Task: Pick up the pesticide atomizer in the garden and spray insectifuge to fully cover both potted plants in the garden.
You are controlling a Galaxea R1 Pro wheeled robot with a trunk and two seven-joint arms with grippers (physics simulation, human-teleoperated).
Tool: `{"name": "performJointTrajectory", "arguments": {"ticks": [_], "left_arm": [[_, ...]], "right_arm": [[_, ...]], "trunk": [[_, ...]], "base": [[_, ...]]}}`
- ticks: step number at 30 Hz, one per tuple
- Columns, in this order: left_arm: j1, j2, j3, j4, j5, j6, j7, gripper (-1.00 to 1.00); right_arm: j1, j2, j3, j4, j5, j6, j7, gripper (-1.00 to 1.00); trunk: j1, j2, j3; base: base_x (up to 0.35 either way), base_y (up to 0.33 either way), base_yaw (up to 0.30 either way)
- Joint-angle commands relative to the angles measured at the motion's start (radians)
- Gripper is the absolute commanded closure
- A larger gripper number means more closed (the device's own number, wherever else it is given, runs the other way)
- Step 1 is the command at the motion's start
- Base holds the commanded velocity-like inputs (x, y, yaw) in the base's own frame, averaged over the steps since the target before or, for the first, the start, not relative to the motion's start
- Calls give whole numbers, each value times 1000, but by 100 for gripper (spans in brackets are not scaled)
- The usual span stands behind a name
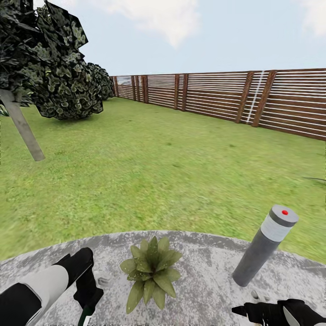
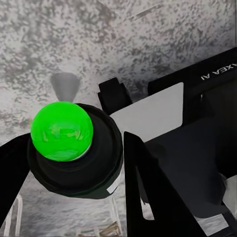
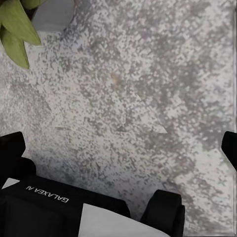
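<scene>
Lettering "GALAXEA AI" on both arms, left gripper clamping pesticide atomizer, right gripper spread open over patio.

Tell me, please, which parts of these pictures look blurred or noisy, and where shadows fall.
Head view: the lawn is smeared and soft, and the olive-green leafy potted plant casts almost no shadow on the grey round paved patio. Left wrist view: the bright green round bottle top looks flat and overexposed. Right wrist view: the paving is grainy.

Arms blk w/ white forearm shells, blk fingers, white "GALAXEA AI" lettering on wrists.
</scene>
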Motion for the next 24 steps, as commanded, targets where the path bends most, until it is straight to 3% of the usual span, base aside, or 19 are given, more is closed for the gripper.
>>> {"name": "performJointTrajectory", "arguments": {"ticks": [1,11,16,21,24], "left_arm": [[0,1,3,-3,-10,5,-8,100],[0,1,8,-20,-6,5,-8,100],[0,-1,7,-78,-5,6,-8,100],[0,-20,7,-131,-5,7,-7,100],[0,-48,4,-185,-6,8,-7,100]], "right_arm": [[0,0,-8,-1,2,10,3,-100],[0,0,-8,-1,2,10,3,-100],[0,0,-8,0,2,10,3,-100],[0,0,-8,0,2,10,2,-100],[0,0,-8,0,2,10,1,-100]], "trunk": [[0,0,-1],[0,0,-1],[0,0,-1],[0,0,-1],[0,0,-1]], "base": [[-193,-234,79],[-55,-309,215],[0,-82,121],[0,-5,9],[0,0,0]]}}
